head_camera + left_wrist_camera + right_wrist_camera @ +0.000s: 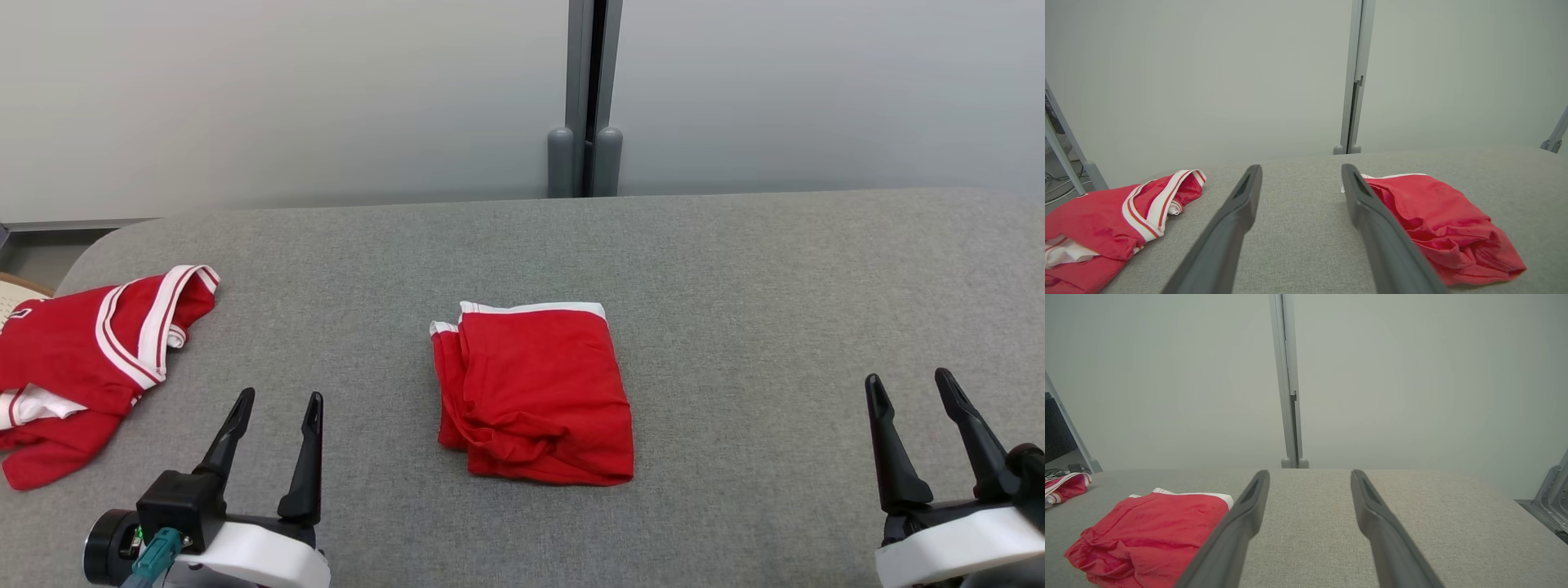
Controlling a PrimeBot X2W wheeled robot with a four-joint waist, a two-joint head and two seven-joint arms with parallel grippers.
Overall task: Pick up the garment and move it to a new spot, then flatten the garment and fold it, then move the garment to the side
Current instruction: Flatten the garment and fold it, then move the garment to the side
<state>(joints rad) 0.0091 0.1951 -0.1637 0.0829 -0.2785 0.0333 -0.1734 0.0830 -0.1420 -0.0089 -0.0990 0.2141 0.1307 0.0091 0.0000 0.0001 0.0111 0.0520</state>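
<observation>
- Nearest the camera, the left gripper point(279, 397) and right gripper point(908, 377) sit well above the table point(735, 286) — jaws spread wide, both empty.
- Between the two pairs of jaws, level with their tips, the garment point(539, 392) lies folded, touching neither.
- Left of the left jaws — a rumpled jersey point(73, 351).
- Far beyond, a grey post point(586, 98).
</observation>
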